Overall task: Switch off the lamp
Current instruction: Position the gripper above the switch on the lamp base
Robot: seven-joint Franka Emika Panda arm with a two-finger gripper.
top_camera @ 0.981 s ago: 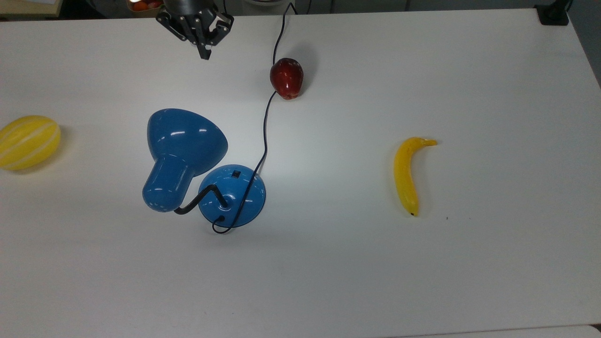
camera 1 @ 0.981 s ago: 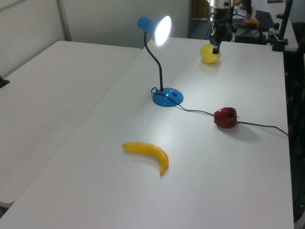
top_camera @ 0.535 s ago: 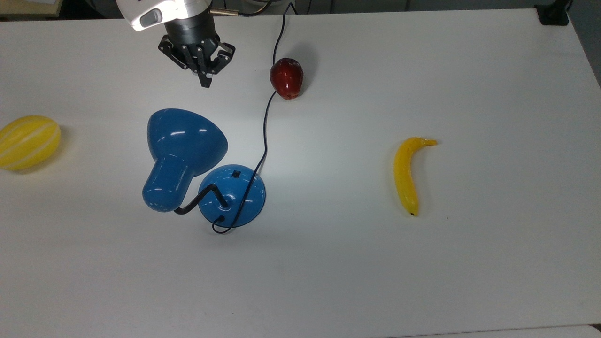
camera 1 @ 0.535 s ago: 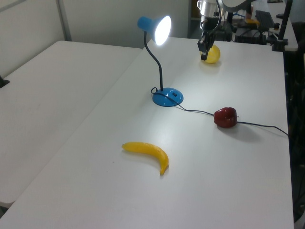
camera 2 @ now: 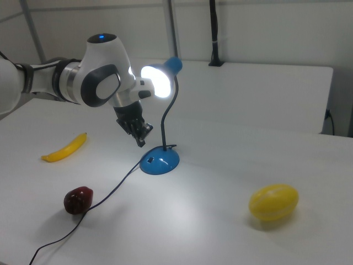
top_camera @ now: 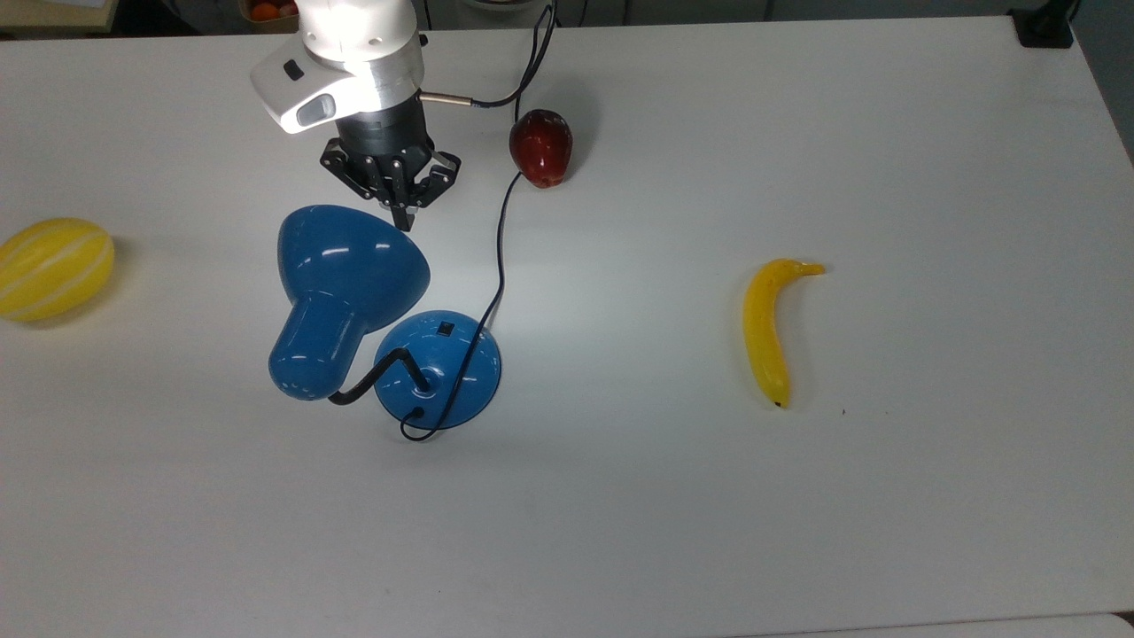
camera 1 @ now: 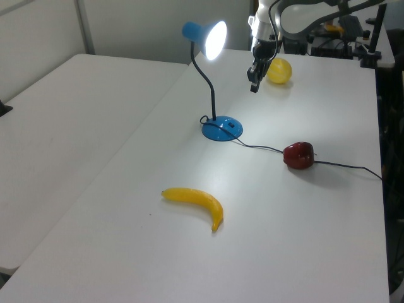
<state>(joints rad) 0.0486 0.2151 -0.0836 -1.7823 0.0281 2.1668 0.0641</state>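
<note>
- The broad white table (top_camera: 797, 532) carries everything, with things spread well apart, so the arm has open room to work.
- The white robot arm (camera 2: 83, 83) reaches in over the table with its wrist turned downward, which I take as lining the tool up for a press from above.
- The glossy blue desk lamp (top_camera: 350, 283) stands near the table's middle, its bell-shaped shade (camera 1: 205, 36) glowing, so it is lit. The black gooseneck (camera 2: 168, 118) leans the shade off to one side, leaving the round blue base (top_camera: 438, 369) uncovered from above.
- The yellow melon (top_camera: 53, 268) lies well off toward the top view's left, and the yellow banana (top_camera: 769, 328) well off toward the top view's right; neither looks in the way.
- The black two-finger gripper (top_camera: 403, 217) hangs in the air by the shade's rim, above the table and short of the base. Its fingers look drawn together to a single point with nothing held, which would suit poking a button.
- The dark red apple (top_camera: 540, 147) sits on the black cord (top_camera: 500, 257) that trails from the base.
- The small black switch (top_camera: 446, 329) sits on the base's dome, on the side toward the gripper, untouched.
</note>
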